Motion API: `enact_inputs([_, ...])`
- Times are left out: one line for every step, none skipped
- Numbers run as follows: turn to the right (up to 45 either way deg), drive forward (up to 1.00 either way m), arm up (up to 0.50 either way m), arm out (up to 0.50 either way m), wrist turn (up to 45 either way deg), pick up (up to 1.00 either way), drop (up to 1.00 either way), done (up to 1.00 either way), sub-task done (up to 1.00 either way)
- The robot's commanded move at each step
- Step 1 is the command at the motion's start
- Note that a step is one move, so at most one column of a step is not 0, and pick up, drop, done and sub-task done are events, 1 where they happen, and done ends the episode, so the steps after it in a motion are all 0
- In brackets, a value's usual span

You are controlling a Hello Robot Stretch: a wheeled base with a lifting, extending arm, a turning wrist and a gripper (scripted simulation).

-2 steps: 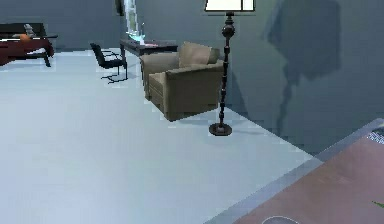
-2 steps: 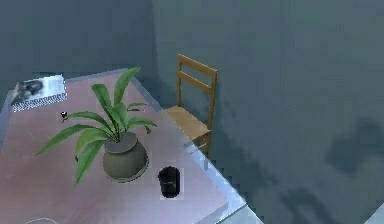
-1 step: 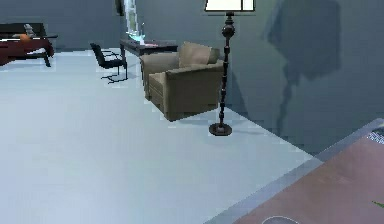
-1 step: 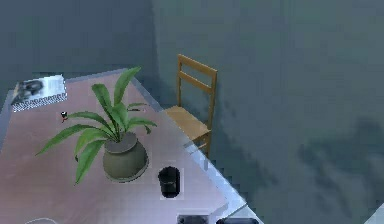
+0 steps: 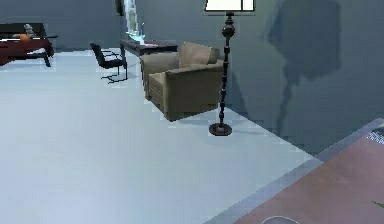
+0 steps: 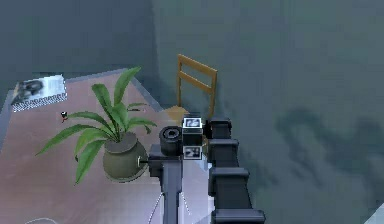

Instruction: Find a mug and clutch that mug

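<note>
My arm rises over a brown table in the arm side view. Its gripper sits left of the two white marker squares, right against a potted plant's grey pot. I cannot tell whether it holds anything. A small dark blob stands farther out on the tabletop, too small to name. A pale curved rim shows at the table's near edge, and a similar pale rim lies on the brown tabletop at the forward view's bottom right.
A flat printed book lies at the table's far left corner. A wooden chair stands against the grey wall. Ahead are a tan armchair, a floor lamp, a black chair, a desk and open pale floor.
</note>
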Motion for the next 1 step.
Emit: enact_inputs([0.0,0.00,0.00,0.00,45.0,0.00,0.00,0.00,0.00])
